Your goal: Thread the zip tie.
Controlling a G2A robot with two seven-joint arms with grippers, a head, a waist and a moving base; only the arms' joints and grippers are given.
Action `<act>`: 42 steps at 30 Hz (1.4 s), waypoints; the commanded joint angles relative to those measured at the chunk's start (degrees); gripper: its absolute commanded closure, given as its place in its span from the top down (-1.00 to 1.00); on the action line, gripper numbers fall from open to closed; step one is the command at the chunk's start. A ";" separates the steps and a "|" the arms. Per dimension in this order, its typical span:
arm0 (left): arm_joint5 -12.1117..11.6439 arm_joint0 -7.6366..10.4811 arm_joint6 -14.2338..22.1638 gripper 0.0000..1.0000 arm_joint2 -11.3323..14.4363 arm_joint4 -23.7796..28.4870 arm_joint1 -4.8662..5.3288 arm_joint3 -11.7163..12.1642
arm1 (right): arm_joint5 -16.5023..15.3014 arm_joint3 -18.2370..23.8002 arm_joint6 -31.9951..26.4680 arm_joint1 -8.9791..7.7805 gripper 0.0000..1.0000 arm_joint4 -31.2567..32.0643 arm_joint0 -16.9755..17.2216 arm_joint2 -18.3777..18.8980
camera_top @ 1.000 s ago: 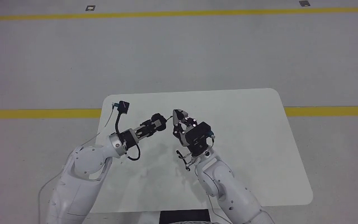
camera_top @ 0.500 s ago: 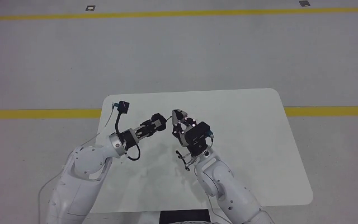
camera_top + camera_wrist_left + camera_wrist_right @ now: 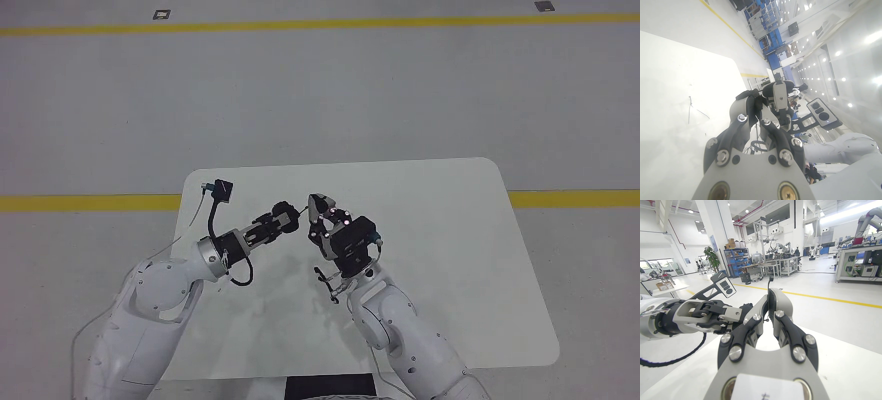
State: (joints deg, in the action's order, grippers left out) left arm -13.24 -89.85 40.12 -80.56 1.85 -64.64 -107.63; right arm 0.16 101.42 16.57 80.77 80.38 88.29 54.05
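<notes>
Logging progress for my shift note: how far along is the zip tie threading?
Done: the zip tie is picked up, clamped upright in the right pincer, head poking out above. In hand: the left pincer, shut, sits close beside it. Left: the strap forms no loop yet, so the tail has yet to pass through the head.

Bright ceiling lamps (image 3: 843,79) wash the table (image 3: 668,79) white with glare.
</notes>
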 commanded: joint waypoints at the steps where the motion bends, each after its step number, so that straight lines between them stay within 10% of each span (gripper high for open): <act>1: -0.02 0.03 -0.08 -1.00 0.06 0.06 0.07 0.01 | 0.08 -0.01 0.01 0.00 -1.00 0.05 0.01 0.02; 42: -0.97 0.72 -1.42 -1.00 1.66 -0.23 1.66 0.05 | -0.66 0.21 -1.31 -0.18 -1.00 -2.54 0.75 1.33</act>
State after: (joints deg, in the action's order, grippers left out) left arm -14.24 -89.15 38.76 -78.95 1.62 -63.01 -107.60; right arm -0.47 101.62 15.29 80.60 77.80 89.02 55.34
